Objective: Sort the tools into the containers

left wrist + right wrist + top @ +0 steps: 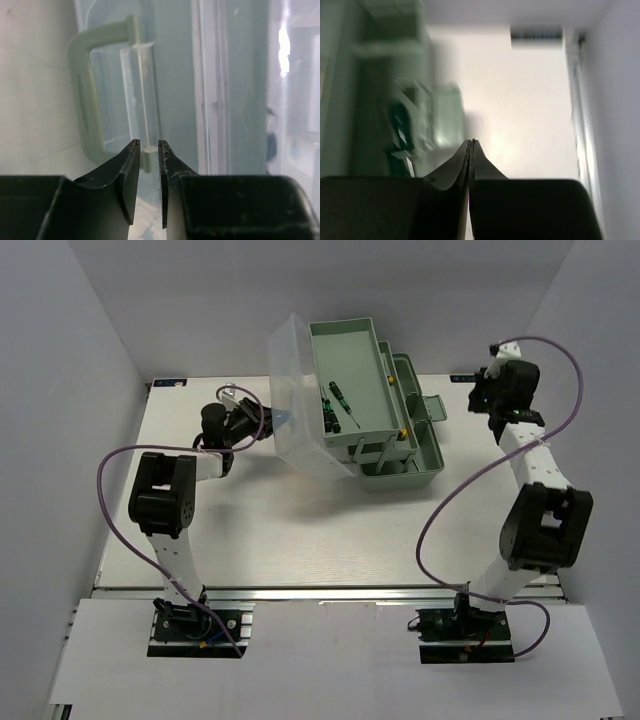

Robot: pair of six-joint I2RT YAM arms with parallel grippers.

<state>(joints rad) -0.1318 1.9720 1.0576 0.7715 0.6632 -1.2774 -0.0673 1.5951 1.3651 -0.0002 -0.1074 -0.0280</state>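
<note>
The toolbox stands at the table's far middle, its mint-green trays (345,332) stepped open. Three green-black screwdrivers (329,408) lie in the top tray. The clear lid (295,380) stands open on the box's left side. My left gripper (278,418) is at the lid's outer face. In the left wrist view the jaws (149,145) stand a narrow gap apart around the lower end of the lid's mint-green handle (84,100). My right gripper (480,392) is shut and empty, right of the box, and also shows in its wrist view (471,142).
The lower tray (425,458) juts toward the right arm. The box (380,100) shows blurred at the left of the right wrist view. White walls enclose the table on three sides. A small latch tab (432,408) sticks out from the box's right side.
</note>
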